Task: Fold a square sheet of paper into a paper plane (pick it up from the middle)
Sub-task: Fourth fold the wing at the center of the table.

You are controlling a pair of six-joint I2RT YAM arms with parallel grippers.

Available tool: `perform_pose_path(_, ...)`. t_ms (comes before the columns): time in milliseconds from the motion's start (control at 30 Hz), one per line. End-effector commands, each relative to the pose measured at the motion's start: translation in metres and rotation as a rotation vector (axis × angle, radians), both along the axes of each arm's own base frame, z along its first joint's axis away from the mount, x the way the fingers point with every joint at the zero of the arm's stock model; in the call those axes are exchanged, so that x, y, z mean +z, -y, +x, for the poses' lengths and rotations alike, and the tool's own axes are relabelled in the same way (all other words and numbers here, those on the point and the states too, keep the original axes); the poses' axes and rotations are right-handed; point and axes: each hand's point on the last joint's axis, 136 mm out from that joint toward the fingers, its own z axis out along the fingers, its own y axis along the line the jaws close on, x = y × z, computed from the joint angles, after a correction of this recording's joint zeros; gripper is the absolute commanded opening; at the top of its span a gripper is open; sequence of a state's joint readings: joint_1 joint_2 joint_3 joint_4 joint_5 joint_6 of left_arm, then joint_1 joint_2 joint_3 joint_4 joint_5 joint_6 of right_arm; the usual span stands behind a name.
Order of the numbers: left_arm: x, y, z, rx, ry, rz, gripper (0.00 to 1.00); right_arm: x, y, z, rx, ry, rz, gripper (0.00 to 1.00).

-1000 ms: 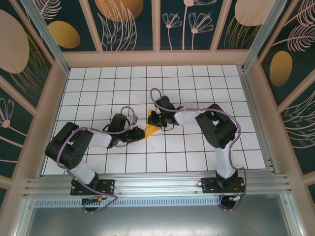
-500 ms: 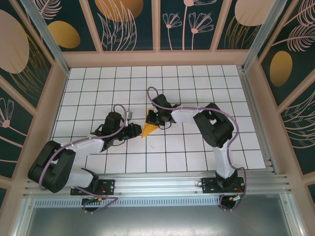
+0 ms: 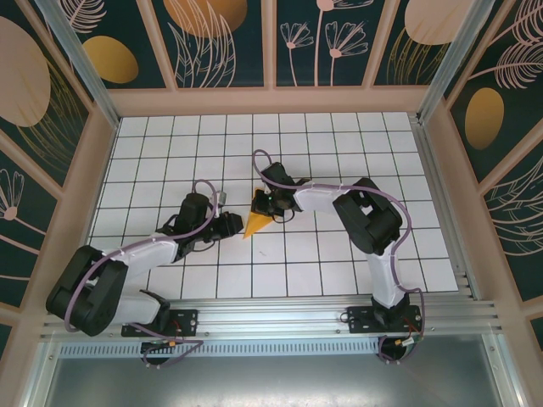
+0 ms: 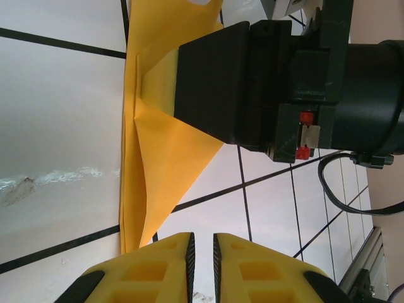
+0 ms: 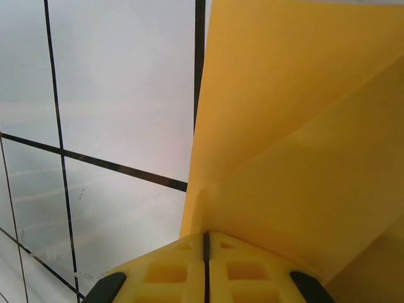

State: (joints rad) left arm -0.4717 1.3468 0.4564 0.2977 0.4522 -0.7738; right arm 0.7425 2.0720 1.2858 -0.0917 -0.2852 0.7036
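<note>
Both arms crowding the half-folded plane mid-table

The creased orange-yellow paper dart [image 3: 257, 222] sits on the white tiled table [image 3: 339, 153], its point aimed back toward the left arm's side. The right gripper [image 3: 270, 206] is clamped onto the wide end. The left gripper [image 3: 234, 224], fingers nearly together with nothing between them, sits just off the tip, to the left of the paper's long axis.

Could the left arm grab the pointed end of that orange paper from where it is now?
Probably yes. The left tool sits right at the folded paper tip, its fingers nearly closed, with bare tiled table around. The right tool pinches the opposite end, well clear.
</note>
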Motion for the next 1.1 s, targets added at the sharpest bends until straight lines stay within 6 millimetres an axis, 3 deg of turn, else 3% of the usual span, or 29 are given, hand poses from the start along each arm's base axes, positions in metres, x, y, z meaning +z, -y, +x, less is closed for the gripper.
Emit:
perform_pose_path(0,0.007,0.009,0.01,-0.006,0.015,-0.045,0.17,-0.051,0.033,-0.024,-0.007,-0.089,-0.173,0.1)
perform_pose_path(267,-0.006,0.025,0.02,-0.039,-0.011,-0.107,0.1,-0.048,0.028,-0.018,-0.008,-0.08,-0.143,0.1)
perform_pose_path(467,0.0,0.037,0.022,-0.086,0.002,-0.164,0.1,-0.048,0.026,-0.015,-0.002,-0.079,-0.142,0.1)
perform_pose_path(767,-0.018,0.047,0.023,-0.141,-0.043,-0.173,0.12,-0.044,0.025,-0.013,-0.005,-0.074,-0.142,0.1)
perform_pose_path(1067,-0.066,0.02,0.023,-0.038,-0.104,0.015,0.1,-0.044,0.026,-0.011,-0.011,-0.074,-0.141,0.1)
